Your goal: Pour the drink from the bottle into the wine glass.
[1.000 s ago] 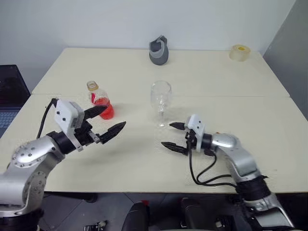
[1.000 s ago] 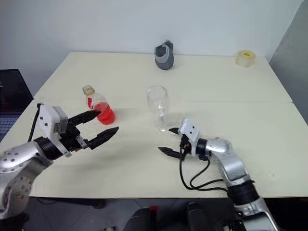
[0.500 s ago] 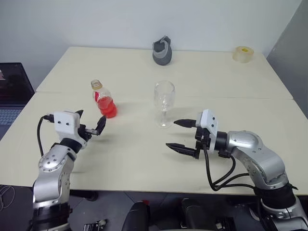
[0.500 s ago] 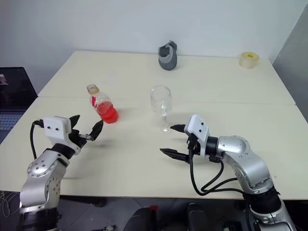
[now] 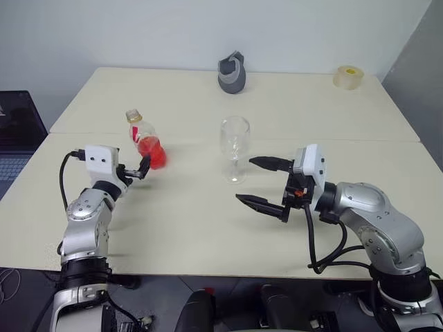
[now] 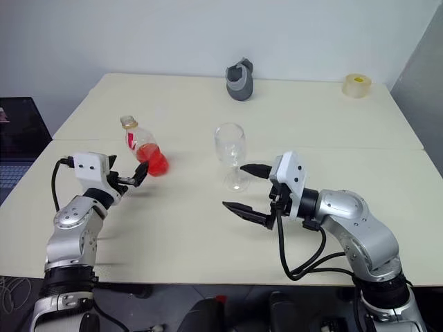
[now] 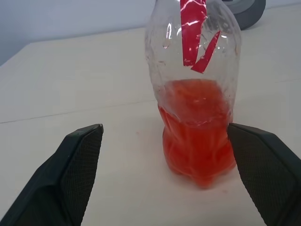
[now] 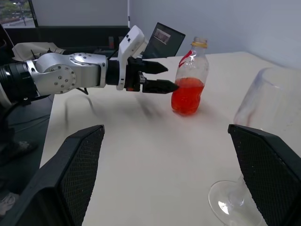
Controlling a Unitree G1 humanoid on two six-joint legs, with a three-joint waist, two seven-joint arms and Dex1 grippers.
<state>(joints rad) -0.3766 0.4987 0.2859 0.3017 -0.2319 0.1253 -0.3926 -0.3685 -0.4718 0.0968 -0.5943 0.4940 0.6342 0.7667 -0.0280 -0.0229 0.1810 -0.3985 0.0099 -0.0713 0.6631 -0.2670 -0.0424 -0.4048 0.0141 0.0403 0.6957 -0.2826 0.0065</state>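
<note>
1. Standing upright on the left half of the table (image 5: 208, 228), the bottle (image 5: 144, 140) holds the red drink (image 5: 151, 153) in its lower part; its cap (image 5: 133, 115) is off.
2. The wine glass (image 5: 234, 147) stands near the table's centre, right of the bottle and well apart from it. Its bowl looks empty.
3. The left gripper (image 7: 164, 174) is level, fingers spread wide and holding nothing. In the left wrist view the bottle sits between the two fingers, just beyond their tips, with no contact visible.
4. The right gripper (image 5: 261, 183) hovers just near and right of the glass, fingers wide open and empty, pointing left.
5. Progress, as judged: nothing poured. Grasping, tilting over the glass and setting down all remain.
6. Surface: two pale cream tabletops butted together, seam running left to right behind the glass. A grey jug-like object (image 5: 231, 74) sits at the far edge, and a roll of tape (image 5: 347, 76) at the far right corner.
7. Room: plain white wall beyond; a laptop (image 5: 17, 138) lies off the left edge.
</note>
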